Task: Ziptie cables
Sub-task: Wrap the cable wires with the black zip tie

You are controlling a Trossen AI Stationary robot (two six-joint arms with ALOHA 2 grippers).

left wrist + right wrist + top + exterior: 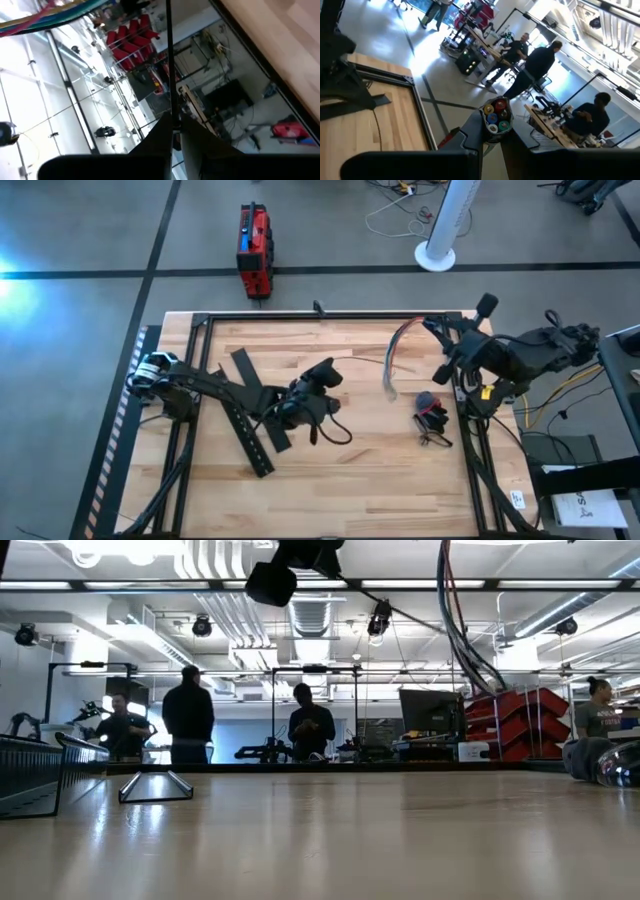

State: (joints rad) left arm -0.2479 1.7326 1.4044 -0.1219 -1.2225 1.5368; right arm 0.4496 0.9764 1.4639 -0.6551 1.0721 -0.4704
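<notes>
The cables [392,358] are a bundle of blue, green, orange, red and white wires hanging from my right gripper [432,326] near the table's far right. In the low view the cables [465,630] come down from above and end over the tabletop. The right wrist view shows their cut ends [496,117] between my right gripper's [492,134] fingers. My left gripper [322,373], at mid-table, is shut on a thin black zip tie [170,60] that points toward the cables [50,12]. My left gripper [175,137] pinches the zip tie near one end [172,117] between its two fingers. The strip runs straight out past the fingertips, lifted clear of the table. My right gripper pinches the cables close to their cut ends [495,125], which stick out just past the fingers [470,135]. The fingers lie across the bundle. The rest hangs below, clear of the table.
Long flat black slotted bars [250,415] lie under and beside my left arm. A small tangle of dark wire with a red-black clip [432,420] lies near the table's right edge. A black frame [330,314] borders the table. People stand in the room beyond.
</notes>
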